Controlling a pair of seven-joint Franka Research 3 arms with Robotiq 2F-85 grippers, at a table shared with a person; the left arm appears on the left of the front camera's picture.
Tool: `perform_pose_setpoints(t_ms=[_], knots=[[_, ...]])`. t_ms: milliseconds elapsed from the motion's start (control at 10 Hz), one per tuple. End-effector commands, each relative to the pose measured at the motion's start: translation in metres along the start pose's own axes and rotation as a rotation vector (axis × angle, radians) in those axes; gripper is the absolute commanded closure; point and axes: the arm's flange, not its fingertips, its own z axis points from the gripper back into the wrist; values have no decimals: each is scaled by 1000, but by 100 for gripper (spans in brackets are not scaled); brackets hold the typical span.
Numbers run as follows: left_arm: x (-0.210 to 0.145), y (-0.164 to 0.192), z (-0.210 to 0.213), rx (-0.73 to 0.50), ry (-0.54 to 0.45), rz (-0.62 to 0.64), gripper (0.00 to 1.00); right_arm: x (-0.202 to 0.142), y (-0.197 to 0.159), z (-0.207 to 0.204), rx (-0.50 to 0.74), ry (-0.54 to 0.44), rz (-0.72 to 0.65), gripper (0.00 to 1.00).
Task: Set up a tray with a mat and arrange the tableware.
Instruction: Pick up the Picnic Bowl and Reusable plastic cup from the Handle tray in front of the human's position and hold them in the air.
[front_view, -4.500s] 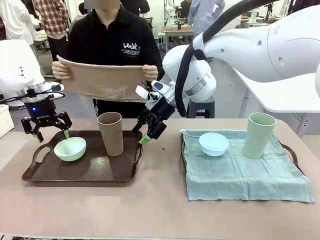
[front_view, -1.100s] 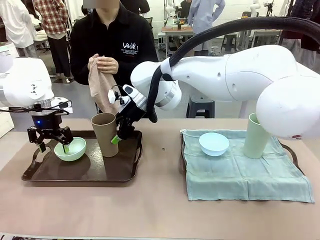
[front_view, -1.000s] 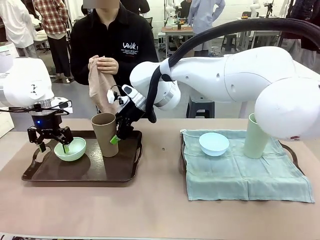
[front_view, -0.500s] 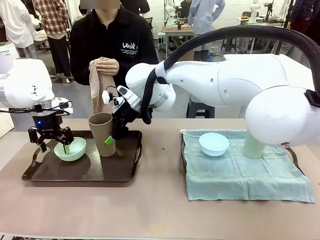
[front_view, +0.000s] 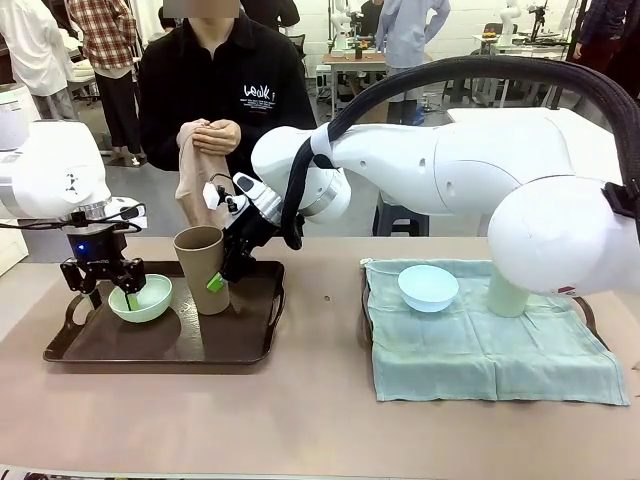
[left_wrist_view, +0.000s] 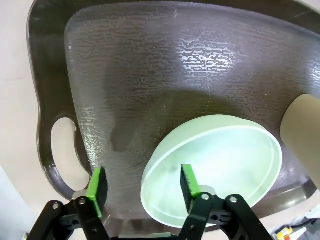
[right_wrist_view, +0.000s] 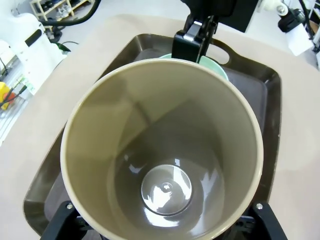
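Clearing the tray (front_view: 232, 346) at the counter's (front_view: 320, 425) left end, my right end effector (front_view: 212, 282) grips the brown cup (front_view: 198, 260); my left end effector (left_wrist_view: 143, 184), open around the green bowl's (front_view: 142, 299) rim, should squeeze next.

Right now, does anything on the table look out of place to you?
The left tray lies bare under the pale green bowl and brown cup; the tan mat hangs bunched in the person's hands.

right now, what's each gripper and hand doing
Left gripper: open, astride the pale green bowl's rim.
Right gripper: shut on the brown cup.
Person's hands: holding a tan cloth.
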Motion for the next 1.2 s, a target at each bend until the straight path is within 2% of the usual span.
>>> perform_pose_setpoints(t_ms=[0, 100, 300, 400, 500, 600, 700, 800, 1000, 1100], knots=[[1, 1, 4, -15, -23, 7, 64, 3, -10, -2, 18, 5, 29, 63], [2, 3, 4, -9, -23, 8, 100, 2, -10, -1, 20, 5, 29, 100], [3, 2, 4, -6, -18, 10, 100, 1, -10, 0, 18, 6, 30, 100], [2, 3, 5, -2, -19, 8, 100, 0, -10, 0, 20, 7, 30, 76], [2, 4, 5, 0, -20, 10, 100, 0, -10, 1, 19, 6, 30, 76], [1, 3, 6, 0, -20, 12, 100, 0, -10, 1, 20, 7, 30, 100], [1, 3, 6, 0, -21, 11, 100, -1, -10, 1, 21, 8, 30, 76], [1, 3, 7, 0, -19, 12, 100, -1, -10, 1, 22, 6, 34, 100], [2, 4, 6, 6, -20, 11, 100, -2, -10, 2, 20, 4, 34, 100], [2, 5, 7, 3, -21, 21, 100, -2, -11, 2, 23, -6, 41, 77]])
